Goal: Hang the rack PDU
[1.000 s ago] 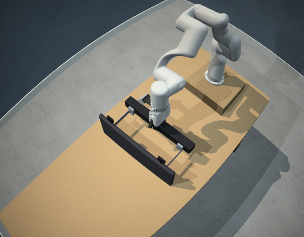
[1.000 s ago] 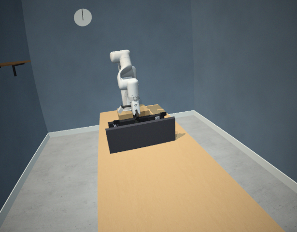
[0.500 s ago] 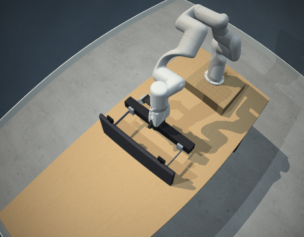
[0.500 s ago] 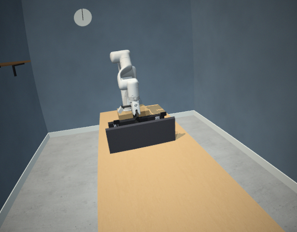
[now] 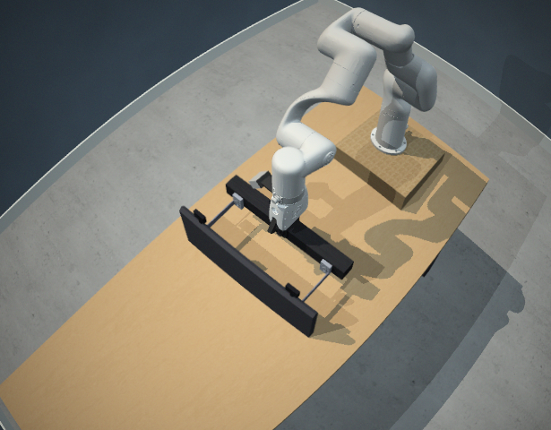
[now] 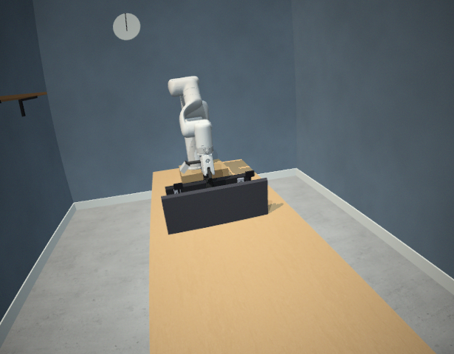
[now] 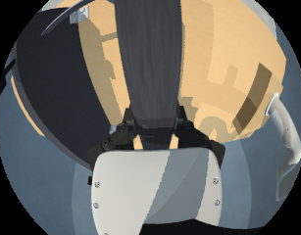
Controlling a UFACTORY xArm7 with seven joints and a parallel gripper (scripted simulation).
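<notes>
The rack PDU is a long black bar. My gripper is shut on the bar's middle from above and holds it roughly level, well above the table. The upright black back panel carries two keyhole plates on the side facing the PDU. The PDU is a short gap away from the panel. Thin grey rods run between the panel and each plate.
The wooden table runs long past the panel. The arm's base stands on a raised block behind the PDU. A wall shelf and a round clock are far off.
</notes>
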